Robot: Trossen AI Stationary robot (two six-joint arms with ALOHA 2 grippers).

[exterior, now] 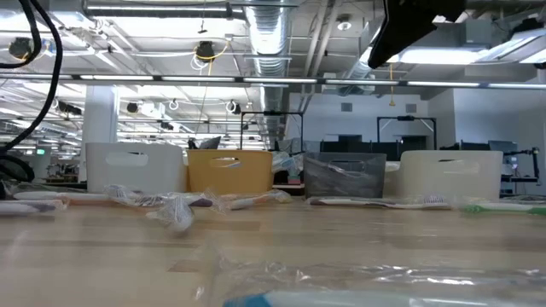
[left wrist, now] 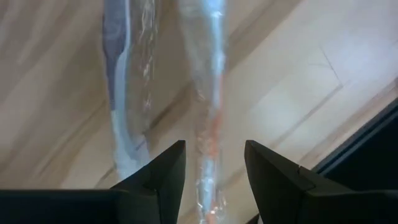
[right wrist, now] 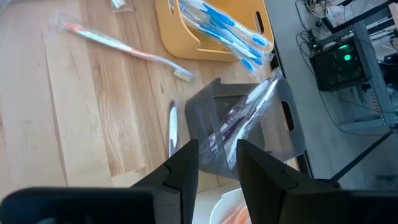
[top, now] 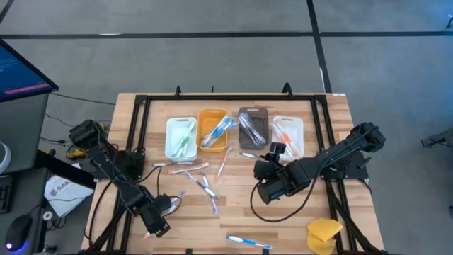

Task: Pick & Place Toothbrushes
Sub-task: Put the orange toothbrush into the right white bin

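On the wooden table (top: 297, 227), both arms hang over scattered toothbrushes (top: 200, 180).
Four bins (top: 233, 131) at the table's far side hold sorted brushes; more lie loose just in front of them. The right gripper (right wrist: 217, 163), near the grey bin (right wrist: 273, 134), is partly open and empty. The left gripper (left wrist: 214, 171), at the near edge, straddles a wrapped brush (left wrist: 205, 106), jaws apart.

4 small rectangular plastic bins in a row: white-green (top: 180, 137), yellow-orange (top: 213, 130), grey (top: 253, 127), white (top: 288, 134). 1 yellow sponge-like lump (top: 323, 235) well away from grey bin. 2 arms.
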